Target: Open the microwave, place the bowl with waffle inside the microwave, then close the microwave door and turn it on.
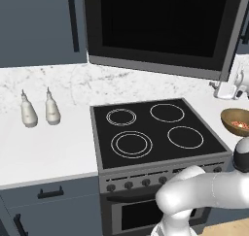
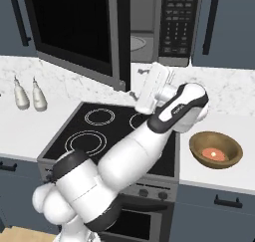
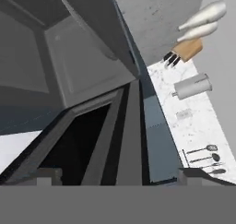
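While the microwave door (image 2: 79, 32) stands swung out to the left over the stove (image 2: 99, 131), the microwave (image 2: 164, 22) cavity is exposed, keypad on its right; button text too small to read. Hand (image 2: 149, 89) is spread, gripping nothing, beside the door edge. Bowl (image 2: 216, 149) sits upright on the bench (image 2: 234, 179) right of the stove, waffle (image 2: 215, 154) inside.

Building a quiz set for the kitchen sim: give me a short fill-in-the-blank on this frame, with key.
1. The microwave door stands ____.
2. The bowl rests on the counter to the ____ of the stove in the right base view.
3. The gripper holds ____.
4. Two pale ____ stand left of the stove.

Missing words: open; right; nothing; bottles
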